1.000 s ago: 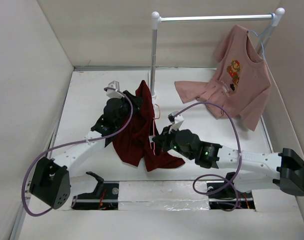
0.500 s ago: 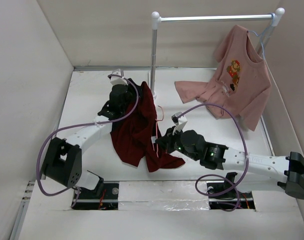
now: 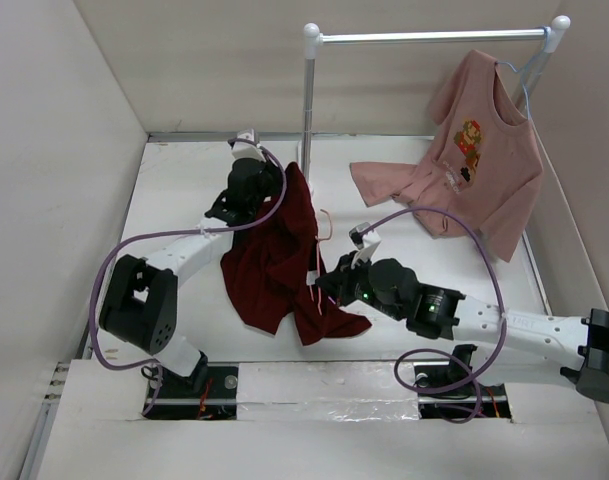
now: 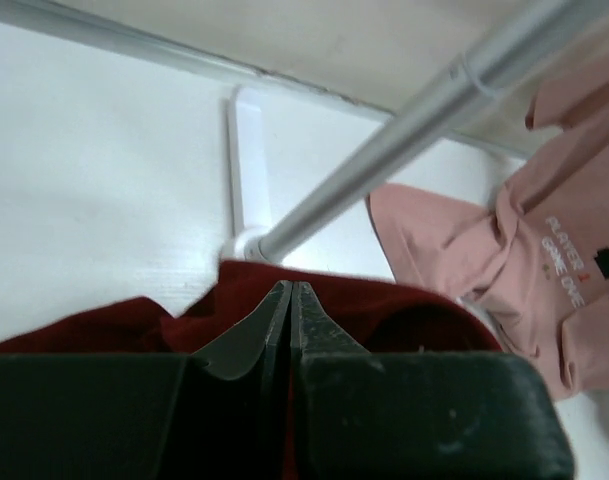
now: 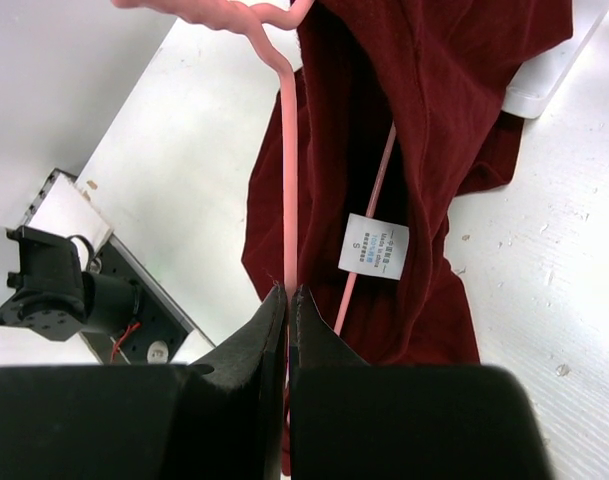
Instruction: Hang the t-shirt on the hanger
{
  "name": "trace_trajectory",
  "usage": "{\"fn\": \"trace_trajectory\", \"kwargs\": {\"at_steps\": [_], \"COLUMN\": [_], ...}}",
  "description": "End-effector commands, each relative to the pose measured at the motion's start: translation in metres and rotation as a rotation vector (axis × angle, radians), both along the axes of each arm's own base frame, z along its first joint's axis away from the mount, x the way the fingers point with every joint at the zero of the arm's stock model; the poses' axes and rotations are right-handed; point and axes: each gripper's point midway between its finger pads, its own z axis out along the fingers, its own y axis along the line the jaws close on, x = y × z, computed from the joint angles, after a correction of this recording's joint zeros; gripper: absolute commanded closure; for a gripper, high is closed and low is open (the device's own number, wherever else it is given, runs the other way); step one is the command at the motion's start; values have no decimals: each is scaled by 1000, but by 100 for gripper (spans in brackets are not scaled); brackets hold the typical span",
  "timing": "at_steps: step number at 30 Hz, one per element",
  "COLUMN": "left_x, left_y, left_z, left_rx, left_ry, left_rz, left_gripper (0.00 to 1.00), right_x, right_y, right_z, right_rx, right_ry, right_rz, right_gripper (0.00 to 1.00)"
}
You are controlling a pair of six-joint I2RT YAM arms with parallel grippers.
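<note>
Between the earlier frames and this one, the left gripper (image 3: 276, 183) had travelled toward the far side of the white table (image 3: 174, 210), while the top of the plain maroon short-sleeved cloth t-shirt (image 3: 274, 260) stayed nearly in place. The t-shirt hung from the hanger at centre-left, and its lower folds lay bunched on the table nearer the arm bases. The left gripper's fingers (image 4: 269, 320) were pressed together with maroon cloth just beyond their tips. The thin pink wire hanger (image 5: 288, 170) stood just right of the t-shirt. One wire was clamped in the fully closed right gripper (image 5: 289, 292), and a second ran into the cloth beside a white size label (image 5: 374, 246). Just beyond the t-shirt rose the silver metal rack pole (image 3: 307, 100). Well to the right, a pink printed t-shirt (image 3: 489, 150) hung from the rail.
</note>
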Motion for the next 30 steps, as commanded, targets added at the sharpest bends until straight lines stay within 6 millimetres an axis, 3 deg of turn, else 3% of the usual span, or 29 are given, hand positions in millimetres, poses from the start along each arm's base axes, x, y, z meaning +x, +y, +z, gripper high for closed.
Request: {"fn": "trace_trajectory", "kwargs": {"at_steps": [1, 4, 7, 10, 12, 13, 16, 19, 23, 26, 30], "left_x": [19, 30, 44, 41, 32, 21, -7, -37, -54, -55, -47], "left_y": [22, 51, 65, 53, 39, 24, 22, 19, 12, 5, -11], "left_z": [47, 51, 52, 42, 50, 53, 45, 30, 20, 23, 29], "left_rx": [-35, -45, -36, -52, -111, -141, -173, -172, -136, -123, -105], "left_ry": [-109, -88, -67, -37, -81, -94, -143, -202, -233, -267, -297], "left_rz": [76, 157, 184, 118, 37, -61, -120, -199, -253, -303, -372], "left_gripper": [100, 100, 100, 100, 100, 100, 100, 80, 63, 52, 49], "right_x": [-3, -9, -15, -18, -18, -16, -15, -11, -12, -13, -14], "right_y": [0, -4, -7, -11, -13, -15, -21, -21, -21, -22, -23], "right_z": [23, 19, 14, 14, 16, 21, 22, 27, 31, 35, 38], "right_rx": [62, 55, 48, 43, 43, 52, 31, 39, 45, 52, 64], "right_ry": [-25, -5, 3, 7, 0, -12, -10, -16, -21, -23, -24], "right_rz": [20, 35, 62, 66, 60, 50, 45, 50, 68, 76, 87], "right_gripper": [100, 100, 100, 100, 100, 100, 100, 100, 100, 100, 100]}}
